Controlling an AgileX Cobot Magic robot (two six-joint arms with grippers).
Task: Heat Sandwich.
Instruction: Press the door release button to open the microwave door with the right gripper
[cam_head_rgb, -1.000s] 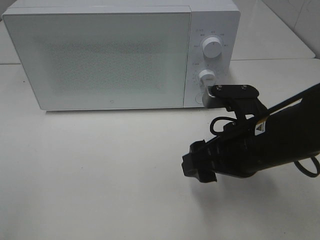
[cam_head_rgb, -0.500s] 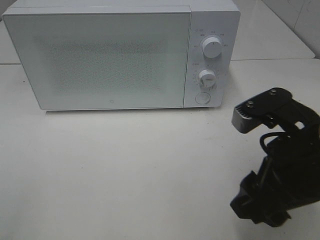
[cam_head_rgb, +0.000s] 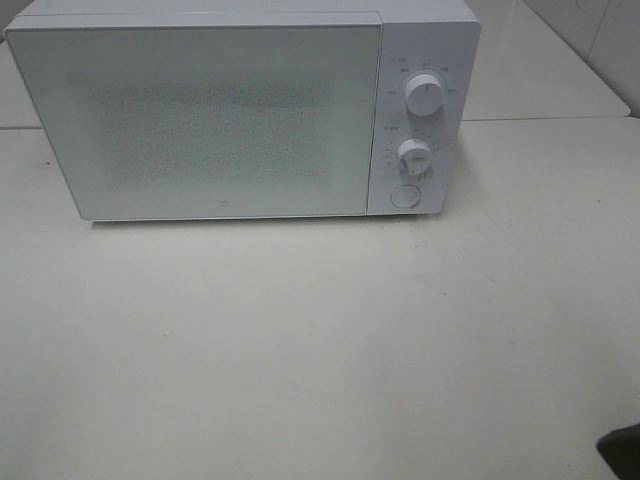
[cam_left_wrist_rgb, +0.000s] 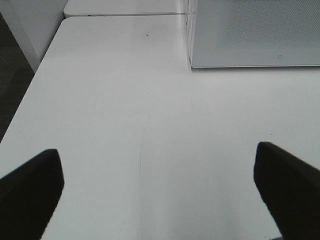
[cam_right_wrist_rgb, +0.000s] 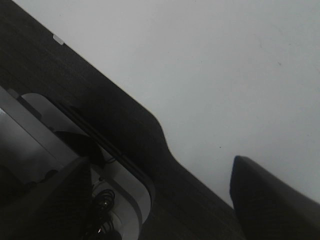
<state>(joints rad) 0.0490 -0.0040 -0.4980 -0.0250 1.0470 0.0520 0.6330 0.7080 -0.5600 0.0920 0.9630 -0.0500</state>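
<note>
No sandwich visible; shut microwave (cam_head_rgb: 240, 110) at twelve o'clock, left fingers (cam_left_wrist_rgb: 287, 185) and right fingers (cam_right_wrist_rgb: 265, 195) both spread, empty.

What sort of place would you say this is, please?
Probably a robot test bench staged as a kitchen: a white box-shaped microwave oven with two round white dials stands on a plain white tabletop.
</note>
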